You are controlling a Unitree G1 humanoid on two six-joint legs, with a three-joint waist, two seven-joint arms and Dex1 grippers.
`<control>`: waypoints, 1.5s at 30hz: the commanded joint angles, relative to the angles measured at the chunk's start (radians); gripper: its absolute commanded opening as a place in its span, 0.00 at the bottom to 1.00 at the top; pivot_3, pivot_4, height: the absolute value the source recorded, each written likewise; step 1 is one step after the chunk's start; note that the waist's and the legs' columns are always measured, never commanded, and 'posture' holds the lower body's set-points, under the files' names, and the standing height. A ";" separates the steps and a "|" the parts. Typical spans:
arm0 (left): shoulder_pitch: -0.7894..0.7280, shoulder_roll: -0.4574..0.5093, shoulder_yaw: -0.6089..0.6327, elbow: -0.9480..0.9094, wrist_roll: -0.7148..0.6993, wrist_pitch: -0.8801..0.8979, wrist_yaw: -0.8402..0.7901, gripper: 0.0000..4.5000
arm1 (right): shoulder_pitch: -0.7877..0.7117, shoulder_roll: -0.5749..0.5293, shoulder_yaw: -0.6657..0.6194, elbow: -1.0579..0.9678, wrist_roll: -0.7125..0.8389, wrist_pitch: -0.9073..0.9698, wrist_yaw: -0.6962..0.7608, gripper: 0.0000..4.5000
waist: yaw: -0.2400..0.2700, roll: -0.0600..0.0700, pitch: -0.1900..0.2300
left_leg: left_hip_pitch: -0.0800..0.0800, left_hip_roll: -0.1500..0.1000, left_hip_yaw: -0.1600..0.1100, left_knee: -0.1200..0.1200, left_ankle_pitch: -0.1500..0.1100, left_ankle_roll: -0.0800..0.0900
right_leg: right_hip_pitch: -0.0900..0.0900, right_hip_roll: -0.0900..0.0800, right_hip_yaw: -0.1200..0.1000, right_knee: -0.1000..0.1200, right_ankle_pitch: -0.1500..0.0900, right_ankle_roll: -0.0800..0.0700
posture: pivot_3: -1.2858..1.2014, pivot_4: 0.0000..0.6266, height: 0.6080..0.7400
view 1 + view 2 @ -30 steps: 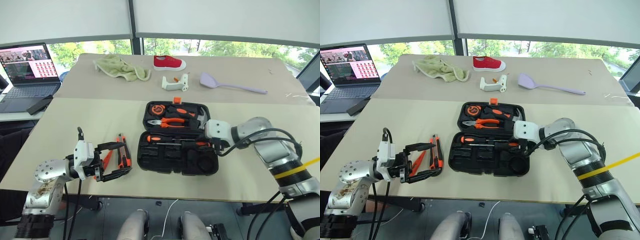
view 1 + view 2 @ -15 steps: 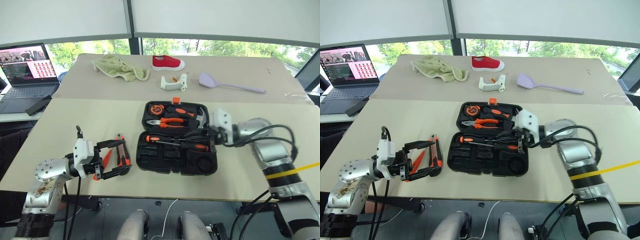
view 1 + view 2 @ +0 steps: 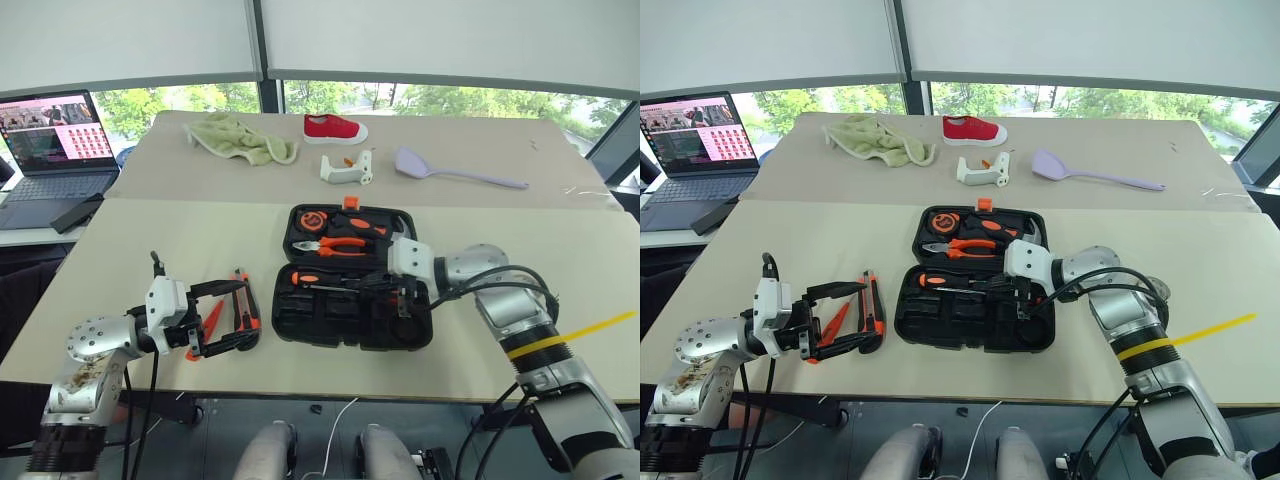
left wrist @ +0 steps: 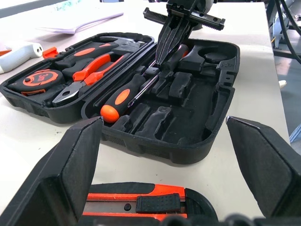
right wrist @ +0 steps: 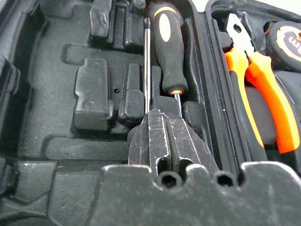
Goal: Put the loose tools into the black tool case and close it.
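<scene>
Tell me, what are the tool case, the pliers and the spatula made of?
The case looks like matte black moulded plastic: its recesses are shaped for the tools. The pliers show dull grey metal jaws and orange grips, probably rubbery plastic. The spatula is smooth, even lilac, likely silicone or plastic; the look leaves it open.

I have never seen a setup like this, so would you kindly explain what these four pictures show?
It is a two-armed humanoid robot at a table. Two pictures come from its head cameras, looking down; the other two from cameras on its wrists. An open black tool case lies in front of it, with a screwdriver already in it. The right gripper is shut, its fingers pressed down over the case's recesses. The left gripper is open around an orange-and-black utility knife on the table. Farther back lie a lilac spatula, a red shoe and a cloth.
</scene>
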 commanded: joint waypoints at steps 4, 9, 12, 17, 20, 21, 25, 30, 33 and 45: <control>0.059 0.014 0.088 -0.061 -0.052 0.041 0.067 1.00 | 0.042 0.020 -0.061 -0.016 0.076 -0.067 0.008 0.00 | -0.001 0.000 0.000 | 0.000 0.000 0.000 -0.002 0.000 0.000 | -0.001 0.000 0.000 0.000 0.000 0.000 | 0.52 0.24 1.00; 0.149 0.037 0.255 -0.083 -0.132 0.127 0.139 1.00 | 0.119 -0.021 -0.289 -0.119 0.339 0.030 0.043 0.10 | 0.004 0.000 0.001 | -0.006 0.001 0.000 -0.004 0.000 0.000 | -0.003 -0.001 0.000 0.000 0.000 -0.001 | 0.52 0.24 1.00; 0.250 0.058 0.363 -0.074 -0.134 0.154 0.160 1.00 | 0.226 -0.085 -0.370 -0.198 0.394 0.048 0.052 0.30 | 0.007 0.000 0.001 | -0.006 0.000 0.000 -0.005 0.000 0.000 | -0.002 -0.002 0.000 -0.002 0.000 -0.001 | 0.52 0.24 1.00; 0.420 0.082 0.512 -0.062 -0.116 0.240 0.211 1.00 | 0.439 -0.120 -0.495 -0.277 0.445 -0.057 0.077 0.69 | 0.009 -0.001 0.002 | -0.005 0.002 0.000 -0.008 0.000 0.000 | -0.001 -0.007 -0.001 -0.007 0.000 -0.002 | 0.52 0.24 1.00; 0.521 0.105 0.580 -0.078 -0.102 0.362 0.270 1.00 | 0.544 -0.102 -0.564 -0.251 0.490 -0.183 0.136 0.91 | 0.007 -0.001 0.002 | -0.005 0.002 0.001 -0.008 0.000 0.000 | -0.001 -0.010 -0.001 -0.006 -0.001 -0.002 | 0.52 0.24 1.00; 0.543 0.110 0.593 -0.089 -0.105 0.391 0.279 1.00 | 0.575 -0.110 -0.570 -0.231 0.473 -0.215 0.146 0.99 | 0.006 -0.001 0.002 | -0.005 0.003 0.001 -0.008 0.000 0.000 | 0.000 -0.010 -0.001 -0.007 -0.001 -0.002 | 0.52 0.24 1.00; 0.583 0.131 0.605 -0.186 -0.170 0.530 0.293 1.00 | 0.641 -0.127 -0.575 -0.245 0.523 -0.169 0.191 0.99 | 0.010 -0.003 0.003 | -0.003 0.003 0.002 -0.008 0.000 -0.001 | 0.000 -0.012 -0.002 -0.007 -0.001 -0.002 | 0.52 0.24 1.00; 0.438 0.136 0.538 -0.391 -0.309 0.746 0.463 1.00 | 0.617 -0.095 -0.543 -0.361 0.596 -0.117 0.162 0.99 | 0.016 -0.003 0.003 | -0.003 0.003 0.001 -0.008 -0.004 -0.008 | 0.000 -0.014 -0.001 -0.008 -0.001 -0.002 | 0.52 0.24 1.00; 0.374 0.137 0.458 -0.447 -0.271 0.812 0.558 1.00 | 0.597 -0.074 -0.509 -0.435 0.621 -0.081 0.136 0.99 | 0.017 -0.003 0.003 | -0.003 0.003 0.001 -0.008 -0.004 -0.008 | 0.000 -0.012 -0.002 -0.007 -0.001 -0.002 | 0.52 0.24 1.00; 0.289 0.081 0.108 -0.490 -0.071 0.853 0.749 1.00 | 0.551 -0.038 -0.442 -0.539 0.634 0.003 0.067 0.99 | 0.016 -0.003 0.003 | -0.004 0.003 0.002 -0.009 -0.005 -0.008 | -0.001 -0.004 0.000 -0.006 0.000 -0.002 | 0.52 0.24 1.00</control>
